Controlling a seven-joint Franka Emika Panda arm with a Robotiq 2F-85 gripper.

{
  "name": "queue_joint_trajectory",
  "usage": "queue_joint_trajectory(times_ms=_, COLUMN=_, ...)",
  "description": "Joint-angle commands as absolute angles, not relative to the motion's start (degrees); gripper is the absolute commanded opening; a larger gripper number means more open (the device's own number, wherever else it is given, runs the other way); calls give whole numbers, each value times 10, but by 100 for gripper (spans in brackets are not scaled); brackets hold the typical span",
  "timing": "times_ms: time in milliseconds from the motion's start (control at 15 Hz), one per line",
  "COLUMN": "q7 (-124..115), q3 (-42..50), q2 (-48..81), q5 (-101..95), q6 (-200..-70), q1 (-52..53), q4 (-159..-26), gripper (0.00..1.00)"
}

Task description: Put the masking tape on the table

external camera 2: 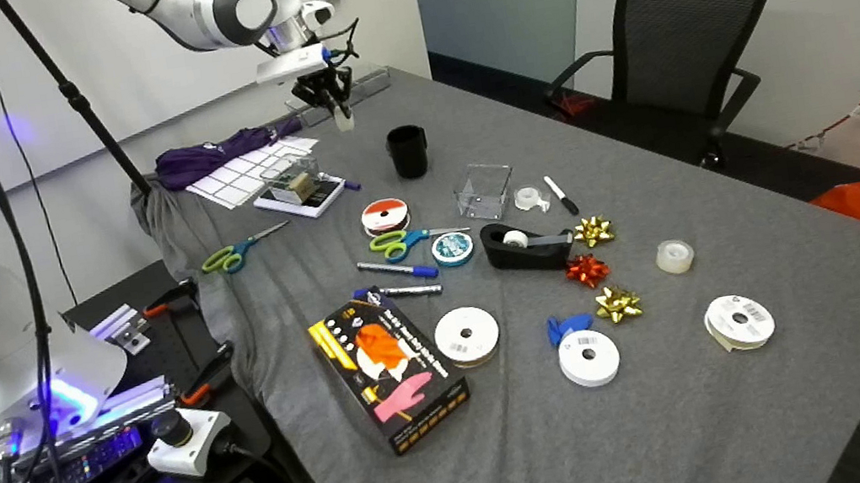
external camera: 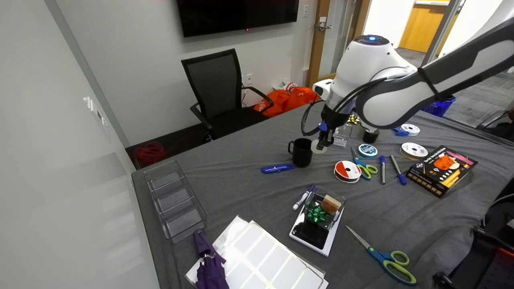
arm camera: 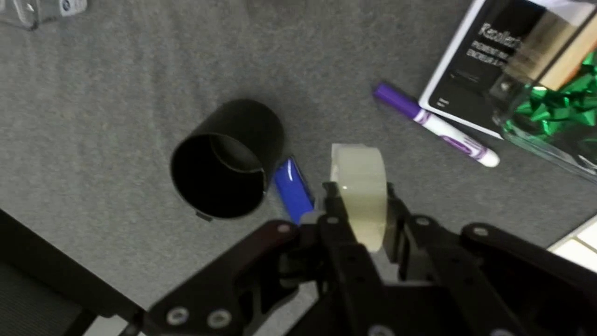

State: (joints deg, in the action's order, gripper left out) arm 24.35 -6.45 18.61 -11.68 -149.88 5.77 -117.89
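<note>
Above the grey-clothed table (arm camera: pixel 112 102), the wrist view shows us the gripper (arm camera: pixel 360 191) closed to the width of a pale tape roll (arm camera: pixel 361 168), presumably the masking tape, a jaw against each flat side. Held on edge, it could roll off once released, we judge. In an exterior view, the black mug (external camera: pixel 302 154) appears near the roll, a slim blue item (external camera: pixel 277 168) just beside the mug; sideways drift while lowering could knock either. In an exterior view, the roll hangs in the air, farther off than the black tape dispenser (external camera 2: pixel 513 255); letting go too high would risk a bounce.
</note>
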Motion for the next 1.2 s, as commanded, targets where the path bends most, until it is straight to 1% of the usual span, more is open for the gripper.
queue_joint_trajectory(times_ms=0, q7=147, q3=-16, q2=218, q5=-229, q6=-1520, q1=90, q4=-1177, gripper=6)
queue_joint_trajectory(times_ms=267, q7=50, q3=26, q2=251, q5=-341, q6=-1536, q1=122, q4=-1179, gripper=6)
queue_joint_trajectory(times_ms=467, q7=7, q3=39, q2=273, q5=-384, q6=-1537, q1=129, q4=-1171, gripper=6)
queue_joint_trajectory(times_ms=533, q7=-4, q3=39, q2=276, q5=-391, q6=-1538, q1=131, q4=-1173, gripper=47)
queue_joint_trajectory(times_ms=600, q7=-11, q3=39, q2=279, q5=-396, q6=-1538, q1=130, q4=-1173, gripper=48)
queue_joint_trajectory(times_ms=667, q7=-8, q3=35, q2=282, q5=-395, q6=-1537, q1=124, q4=-1171, gripper=54)
queue_joint_trajectory(times_ms=933, q7=-12, q3=31, q2=284, q5=-393, q6=-1535, q1=126, q4=-1176, gripper=83)
queue_joint_trajectory(times_ms=1067, q7=-13, q3=30, q2=283, q5=-391, q6=-1534, q1=127, q4=-1178, gripper=95)
queue_joint_trajectory(times_ms=1133, q7=-12, q3=28, q2=283, q5=-389, q6=-1533, q1=127, q4=-1179, gripper=99)
